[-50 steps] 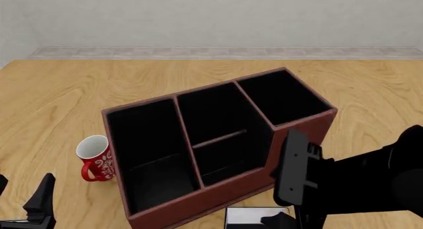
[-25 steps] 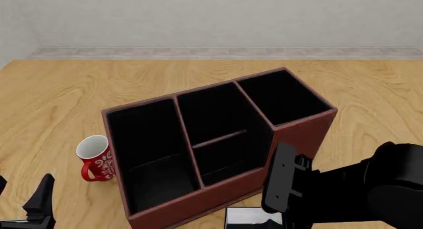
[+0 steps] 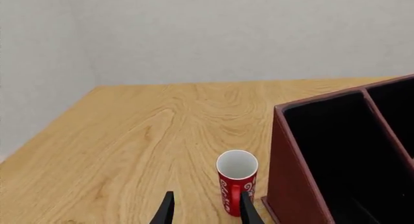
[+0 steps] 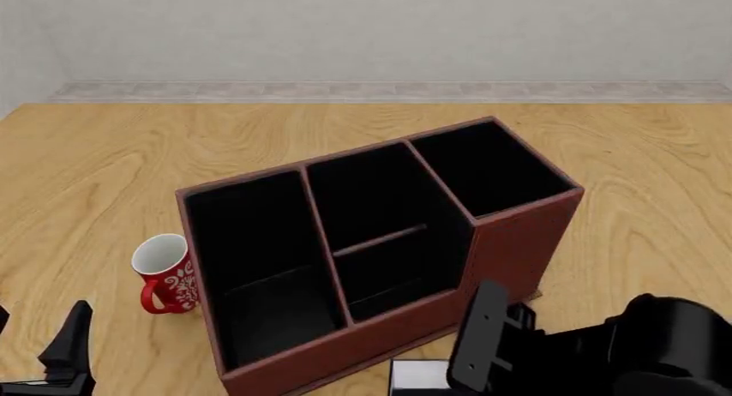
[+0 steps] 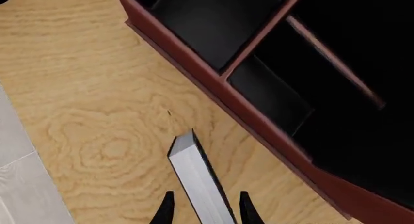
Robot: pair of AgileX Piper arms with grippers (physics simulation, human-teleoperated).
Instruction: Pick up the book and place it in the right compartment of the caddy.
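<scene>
While lining up over the book, step in hand: approach for the grasp — nothing lifted yet.
Right gripper: fingers apart, straddling the book's near end in the right wrist view; contact not clear.
Book: standing on edge on the table, white page edge up, just beside the caddy's near wall; in the front view only a pale corner showing at the bottom, beside the right arm.
Caddy: mid-table, set at an angle, all three sections without contents.
Right compartment: tallest-walled end, farthest from the book.
Left gripper: fingers apart, gripping nothing, pointed toward the red mug beside the caddy's long section.
Next move, as a judgement: lower, close squarely on the thin covers, then lift clear above the tall rim — a skewed grip likely to let the book tip.
Table: light wood grain, flat.
Room: plain pale wall, pale skirting strip along the far table edge.
</scene>
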